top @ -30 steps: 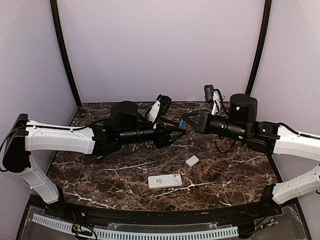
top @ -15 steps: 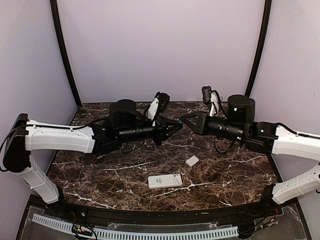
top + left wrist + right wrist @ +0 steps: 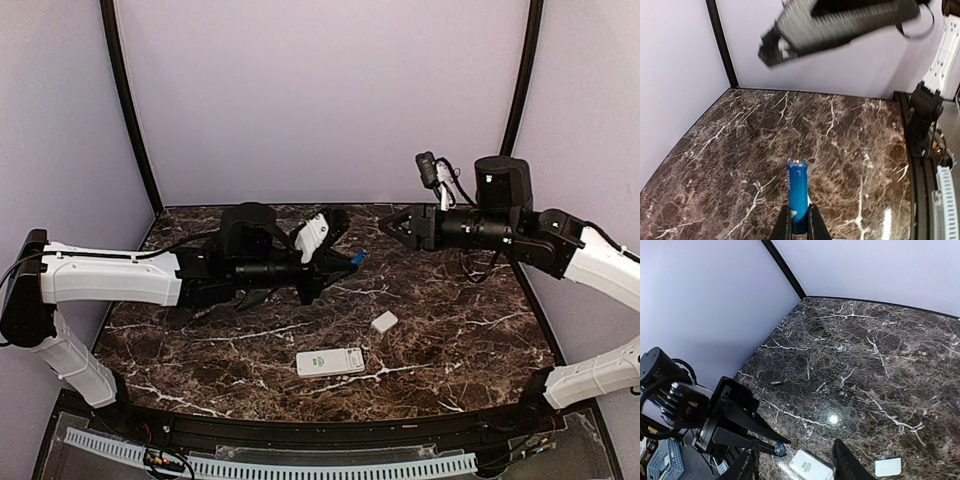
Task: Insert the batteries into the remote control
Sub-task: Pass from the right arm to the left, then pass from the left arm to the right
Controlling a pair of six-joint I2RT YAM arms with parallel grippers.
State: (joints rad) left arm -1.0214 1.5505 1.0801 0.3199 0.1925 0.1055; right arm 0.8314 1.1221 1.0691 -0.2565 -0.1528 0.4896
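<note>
Our left arm reaches out low and flat over the dark marble table (image 3: 200,350), from the left side toward the middle. Its claw, the left gripper (image 3: 345,261), is pinched tight on the bottom end of one blue battery (image 3: 357,257). In the left wrist view the battery (image 3: 797,192) sticks straight out past the two fingers (image 3: 784,226), up off the table.

Our right arm is bent high on the right side. The right gripper (image 3: 388,226) points left toward the middle and is well above the table. In the right wrist view its two fingers (image 3: 749,466) are spread apart with nothing between them.

The remote control (image 3: 330,362) lies flat near the front edge of the table, between the two arms. The small white cover piece (image 3: 384,322) lies just behind it and to the right, not touching it. In the right wrist view we see a small dark thing (image 3: 776,383) lying far off on the table, but we cannot tell what it is.

One second ago the two claws were tip to tip in the middle. Now the right claw has gone up and back to the right, and the two are well apart. The left arm has dropped a little lower. The remote control and the cover piece have not moved.
</note>
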